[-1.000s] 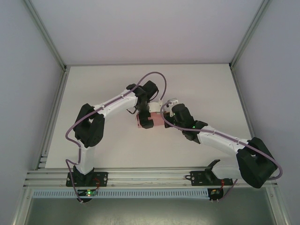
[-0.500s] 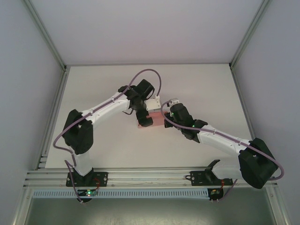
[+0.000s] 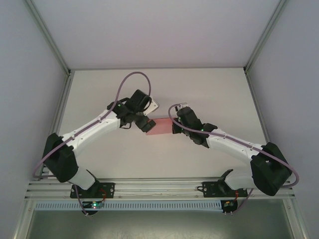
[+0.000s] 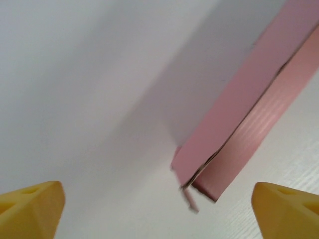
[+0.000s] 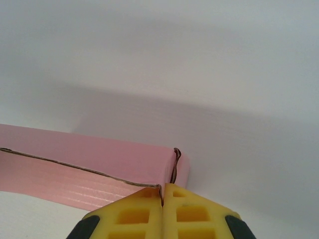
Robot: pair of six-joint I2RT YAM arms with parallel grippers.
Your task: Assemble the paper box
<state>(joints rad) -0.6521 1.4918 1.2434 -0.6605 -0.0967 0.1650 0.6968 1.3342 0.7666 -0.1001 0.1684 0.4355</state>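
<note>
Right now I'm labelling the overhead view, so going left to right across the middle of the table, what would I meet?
left tool, open → paper box → right tool, closed on the box's right end

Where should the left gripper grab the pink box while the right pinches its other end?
Take the paper box at its free left end, coming from the left, opposite the right gripper. In the left wrist view that end lies ahead, between the fingers of the open left gripper; pinching across its thin depth would probably shut the gaping seam.
</note>
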